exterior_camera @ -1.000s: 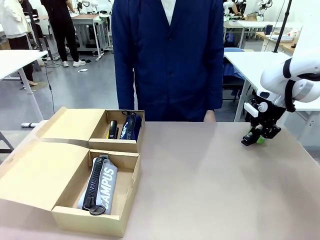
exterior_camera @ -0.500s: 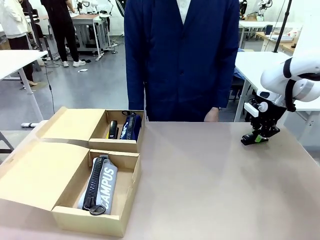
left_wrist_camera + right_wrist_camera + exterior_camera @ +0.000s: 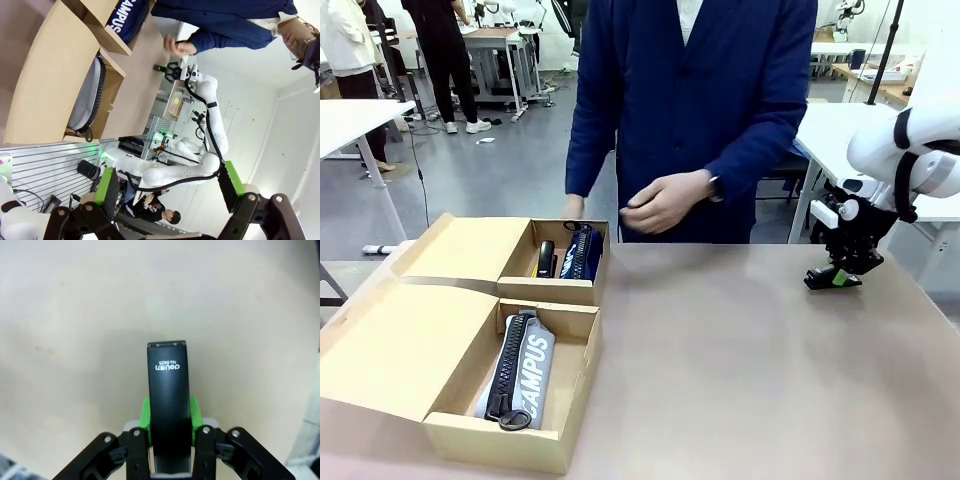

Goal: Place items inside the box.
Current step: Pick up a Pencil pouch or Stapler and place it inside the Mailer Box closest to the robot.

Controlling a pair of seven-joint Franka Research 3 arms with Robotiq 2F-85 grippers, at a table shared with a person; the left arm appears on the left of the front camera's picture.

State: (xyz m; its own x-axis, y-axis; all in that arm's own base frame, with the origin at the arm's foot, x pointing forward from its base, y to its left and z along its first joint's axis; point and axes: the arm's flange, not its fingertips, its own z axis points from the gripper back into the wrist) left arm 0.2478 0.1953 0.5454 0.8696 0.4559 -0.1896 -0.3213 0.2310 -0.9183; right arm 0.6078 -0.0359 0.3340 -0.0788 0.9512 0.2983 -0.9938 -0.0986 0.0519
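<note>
Nearest, the left gripper (image 3: 169, 186) hangs with its green-padded fingers (image 3: 107, 186) spread wide and nothing between them. Below it two open brown cardboard boxes sit one behind the other at the left side of the beige table (image 3: 740, 370), their flaps folded outward to the left.

The near box holds the pale grey zip pouch with a black zipper (image 3: 523, 368), which lies lengthwise with white CAMPUS lettering facing up. In the far box, the navy zip pouch lettered CAMPUS in white (image 3: 583, 252) stands on edge against the right wall. A small black object with a yellow streak (image 3: 547, 258) lies just beside it, too small to identify.

Farther back, at the table's right side and well apart from the boxes, the right gripper (image 3: 833, 278) is pinched on a black stapler (image 3: 168, 385). The green pads (image 3: 145, 412) press both of its sides and its printed end points away from the wrist. The stapler is low over the tabletop; whether it touches cannot be told.

Across the table stands a person in a navy coat (image 3: 700, 90). One hand (image 3: 665, 203) is raised in front of the body, and the other hand (image 3: 572, 208) is just behind the far box's far edge.
</note>
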